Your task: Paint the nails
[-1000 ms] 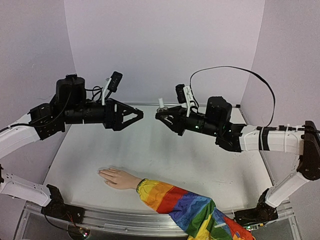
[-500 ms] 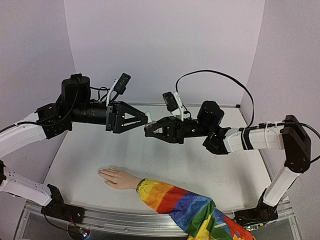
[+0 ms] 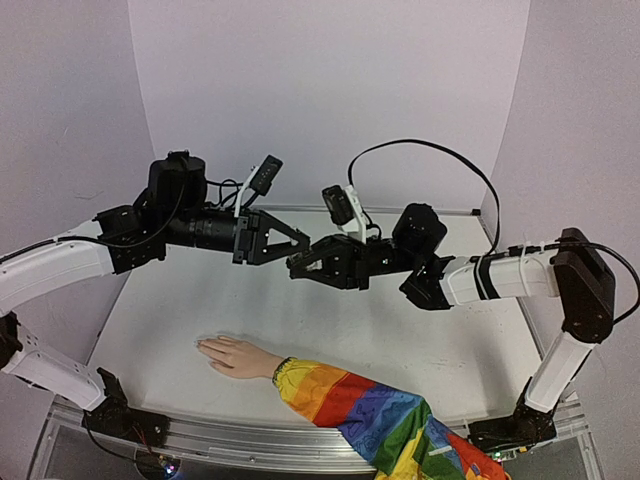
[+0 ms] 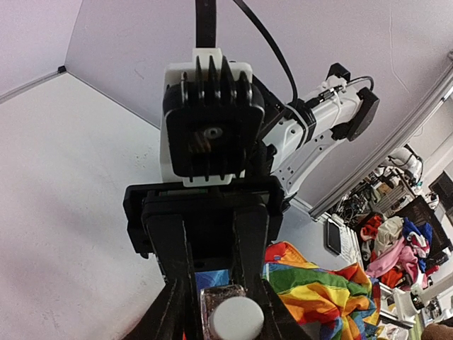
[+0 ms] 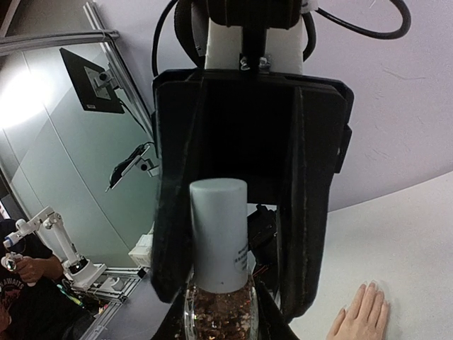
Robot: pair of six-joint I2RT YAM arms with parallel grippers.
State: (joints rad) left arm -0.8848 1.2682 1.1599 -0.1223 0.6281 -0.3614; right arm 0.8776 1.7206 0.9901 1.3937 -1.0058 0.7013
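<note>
The pale mannequin hand (image 3: 235, 356) lies palm down near the table's front, its rainbow sleeve (image 3: 360, 405) trailing right. Its nails (image 3: 201, 346) can be told from the skin. Both grippers meet tip to tip in mid-air above the table's middle. My right gripper (image 3: 293, 266) is shut on the glittery glass body of a small polish bottle (image 5: 219, 315). The bottle's pale grey cap (image 5: 219, 234) points into my left gripper (image 3: 300, 247). The left jaws stand narrow on either side of the cap, with a gap still showing on one side.
White walls close the table (image 3: 330, 320) at the back and both sides. A black cable (image 3: 430, 150) loops above the right arm. Both arms' elbows reach out past the table's left and right edges.
Both grippers have come together: the left moved right, the right moved left with the bottle. The left jaws are about as narrow as before, now around the cap.
</note>
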